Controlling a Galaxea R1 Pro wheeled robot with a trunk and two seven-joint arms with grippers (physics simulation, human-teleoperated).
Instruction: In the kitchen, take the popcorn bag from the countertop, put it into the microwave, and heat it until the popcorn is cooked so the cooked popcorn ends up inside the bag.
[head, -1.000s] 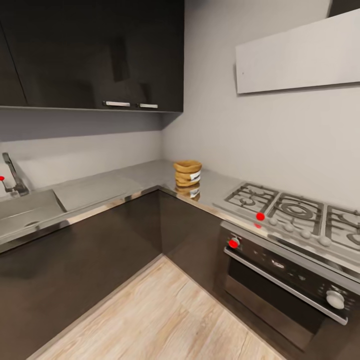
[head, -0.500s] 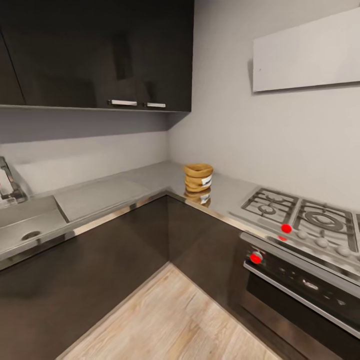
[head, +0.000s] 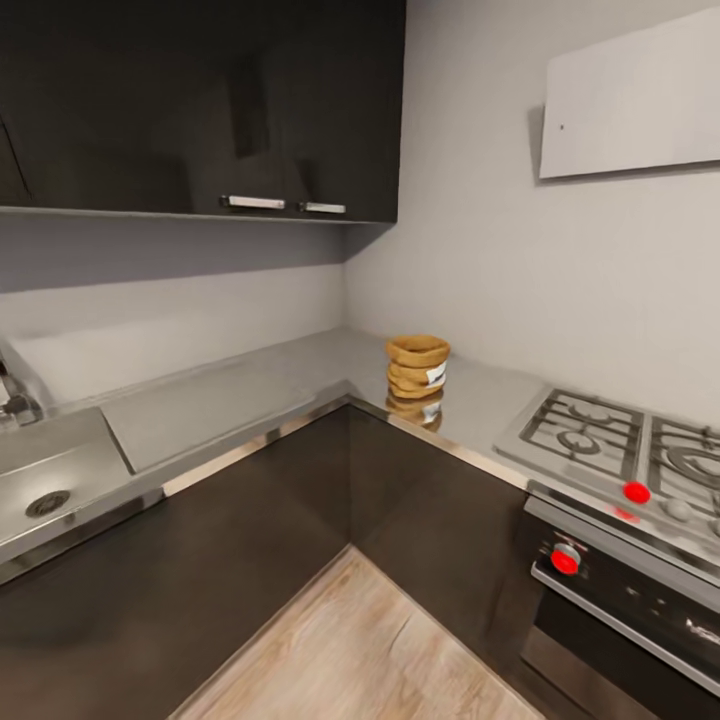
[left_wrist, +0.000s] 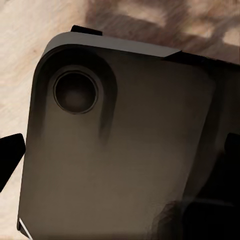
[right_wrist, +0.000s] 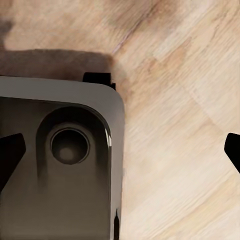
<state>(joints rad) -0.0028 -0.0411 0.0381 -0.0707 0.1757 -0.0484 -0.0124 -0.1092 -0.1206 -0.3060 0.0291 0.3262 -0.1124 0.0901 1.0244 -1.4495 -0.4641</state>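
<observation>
The popcorn bag (head: 417, 365) is seen upright on the grey surface (head: 250, 385), in the corner where its two runs meet, well apart from either pincer and beside the gas hob (head: 620, 440), with its reflection thrown on the metal below it. A sink (head: 50, 470) is set into the surface at the left end, dark cabinets (head: 200, 100) are hung above, and a white hood (head: 630, 100) is mounted over the hob; an oven (head: 630, 610) with red-marked knobs is built in beneath. The left pincer (left_wrist: 120, 150) is pointed down at a grey rounded part of the robot's base (left_wrist: 120, 150), its dark fingertips (left_wrist: 10, 157) being spread wide at the picture's edges. The right pincer (right_wrist: 120, 150) is likewise held wide, its fingertips (right_wrist: 11, 152) far apart, with wood floor (right_wrist: 180, 125) under it.
</observation>
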